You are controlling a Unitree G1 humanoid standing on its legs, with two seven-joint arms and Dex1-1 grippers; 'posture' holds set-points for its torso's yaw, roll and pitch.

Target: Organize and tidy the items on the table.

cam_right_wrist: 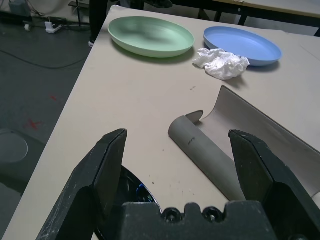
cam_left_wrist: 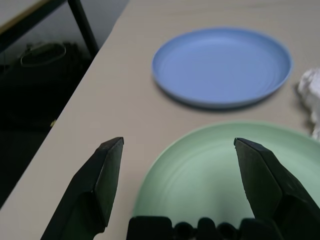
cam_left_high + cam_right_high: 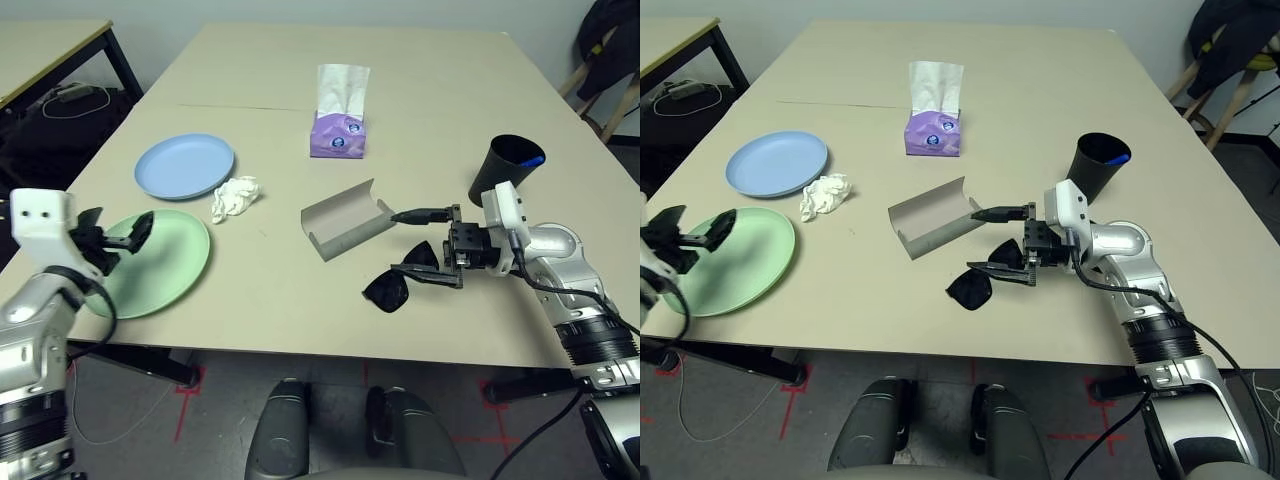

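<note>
The grey oblong glasses case lies open at the centre of the beige table, a curved trough; black sunglasses rest folded at its five o'clock, just beside the right gripper, fingers spread and grasping nothing; at nine o'clock sit the crumpled white tissue, pale blue plate and pale green plate; the left gripper hangs released above the green one; the black cup stands at three o'clock.

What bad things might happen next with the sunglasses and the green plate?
The right hand is open right above the black sunglasses; pushing down might scratch them or slide them toward the table edge. The green plate sits close to the near edge by the open left hand; a bump might tip it off.
</note>
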